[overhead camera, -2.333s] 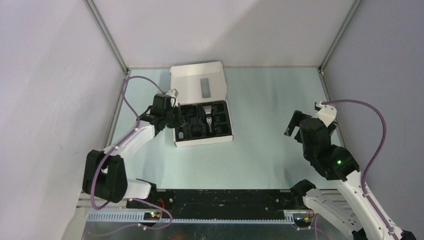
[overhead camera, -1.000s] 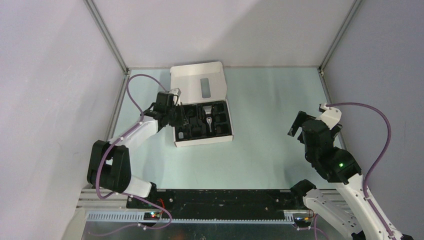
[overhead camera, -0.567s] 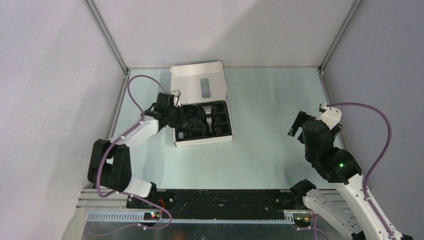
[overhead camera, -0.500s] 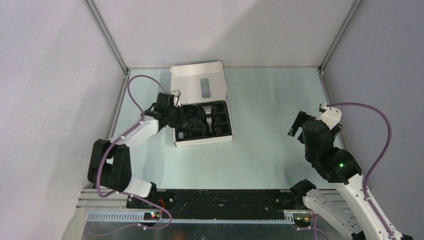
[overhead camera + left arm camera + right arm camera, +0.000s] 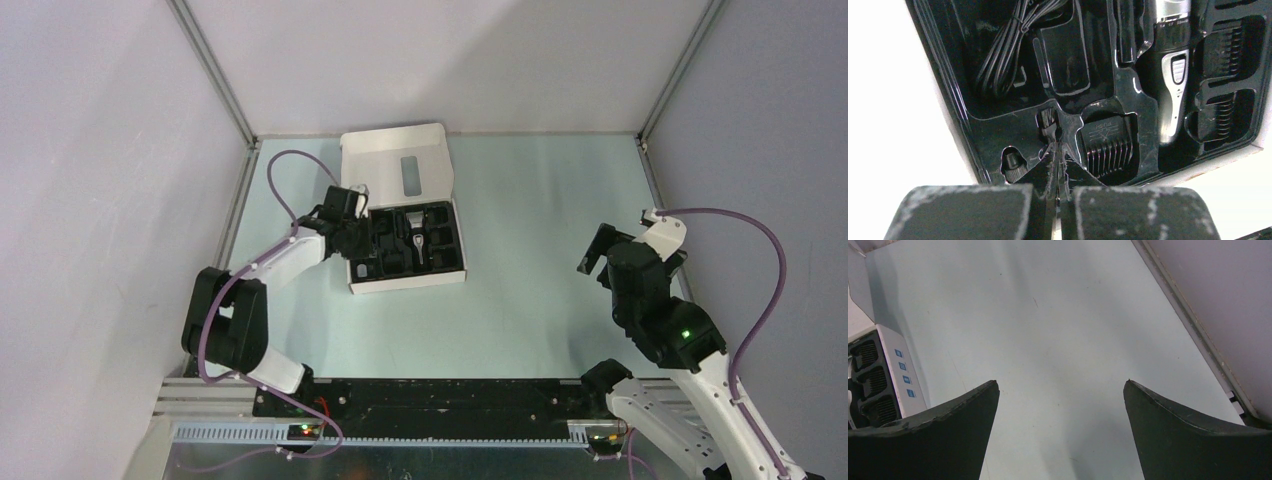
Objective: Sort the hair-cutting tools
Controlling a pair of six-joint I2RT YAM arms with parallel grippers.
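Opening and lowering to the brush suits the left gripper (image 5: 1055, 151), shut on nothing above the tray; the right gripper (image 5: 1060, 385) gapes empty.

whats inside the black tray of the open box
In the tray: a coiled cord, the clipper, comb attachments and the bristle end of a brush. The shut left gripper covers the brush's handle without pinching it.
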